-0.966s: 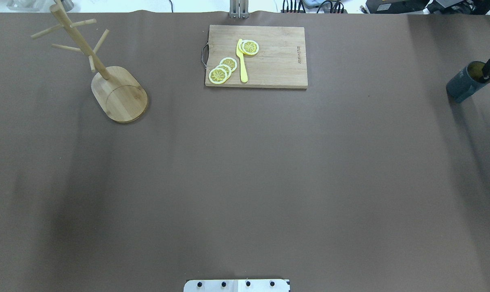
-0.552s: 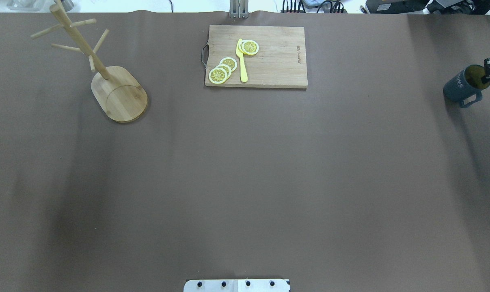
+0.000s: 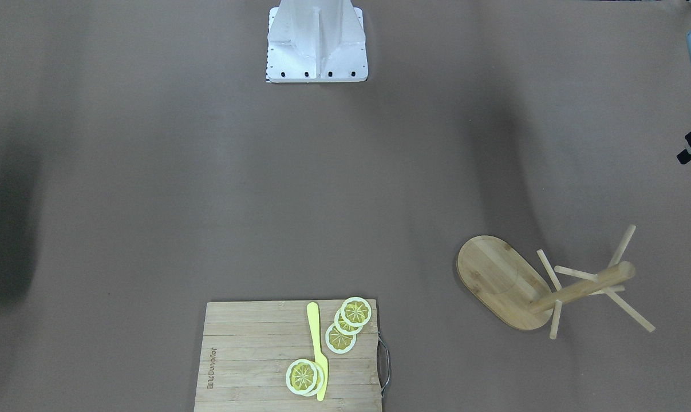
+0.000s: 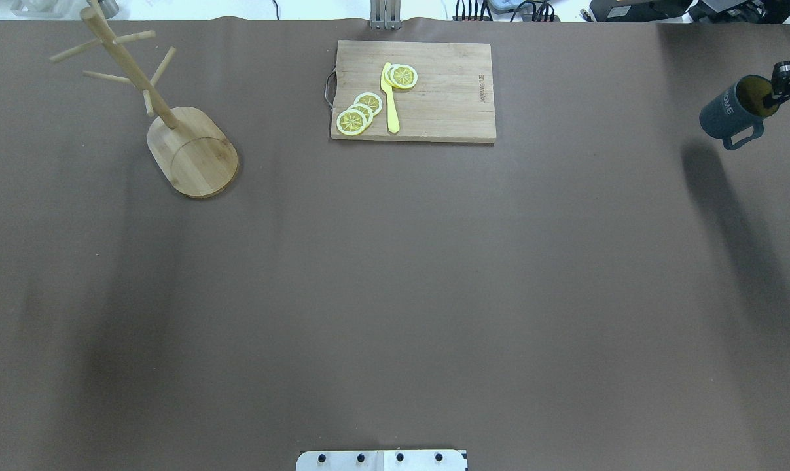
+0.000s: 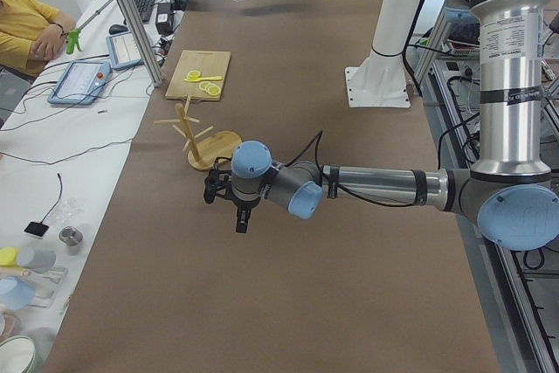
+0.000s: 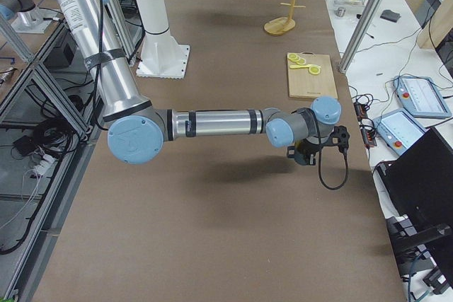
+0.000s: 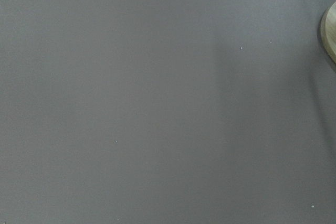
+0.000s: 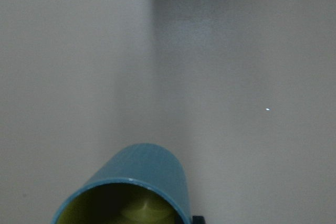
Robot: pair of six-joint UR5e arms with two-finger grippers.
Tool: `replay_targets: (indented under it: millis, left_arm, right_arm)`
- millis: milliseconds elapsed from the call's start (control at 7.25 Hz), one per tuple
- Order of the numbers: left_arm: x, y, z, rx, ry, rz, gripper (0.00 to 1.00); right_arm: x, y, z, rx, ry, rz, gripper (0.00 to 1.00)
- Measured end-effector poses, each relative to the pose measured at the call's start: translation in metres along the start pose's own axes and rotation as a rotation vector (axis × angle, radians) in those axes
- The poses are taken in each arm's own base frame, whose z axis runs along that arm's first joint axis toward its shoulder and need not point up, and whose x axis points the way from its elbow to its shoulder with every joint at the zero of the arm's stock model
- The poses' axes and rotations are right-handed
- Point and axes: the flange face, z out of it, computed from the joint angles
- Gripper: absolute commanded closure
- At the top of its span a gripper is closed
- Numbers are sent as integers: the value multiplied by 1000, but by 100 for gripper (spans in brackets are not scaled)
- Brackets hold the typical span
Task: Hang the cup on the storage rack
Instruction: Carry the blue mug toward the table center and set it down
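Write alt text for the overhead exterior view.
The right claw grips the teal cup by its rim at the view's far right edge. The bamboo storage rack stands far left; a cutting board with lemon slices and a yellow knife lies between.

The right arm (image 6: 219, 122) is hanging stretched far out, forearm level. The right gripper (image 4: 778, 90) is pinching the rim of the cup (image 4: 725, 115), holding it in the air. The left arm (image 5: 376, 188) is also hanging level, and the left gripper (image 5: 242, 218) is pointing downward, its opening unclear.
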Motion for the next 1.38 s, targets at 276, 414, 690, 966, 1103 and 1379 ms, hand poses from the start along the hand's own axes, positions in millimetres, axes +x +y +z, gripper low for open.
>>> replay_targets:
  millis: [276,414,690,966,1103,1379]
  left_arm:
    - [3,-1,-2,4,2,5,2]
    - [5,-2,-3,6,3,8,2]
    - [6,-3,-3,6,6,10,2]
    - [8,-4,-3,9,11,15,2]
    - [8,-4,-4,20,14,25,2]
    - [9,-4,-4,35,18,39,2]
  right_arm:
    - [-114,31,-27,7,-72,74,100]
    - [-174,52,-32,6,-106,121,100]
    - [-276,101,-15,-6,-130,163,100]
    - [-386,161,25,-41,-147,169,100]
    - [-437,195,45,-61,-155,194,100]
    - [-517,261,75,-104,-157,435,100]
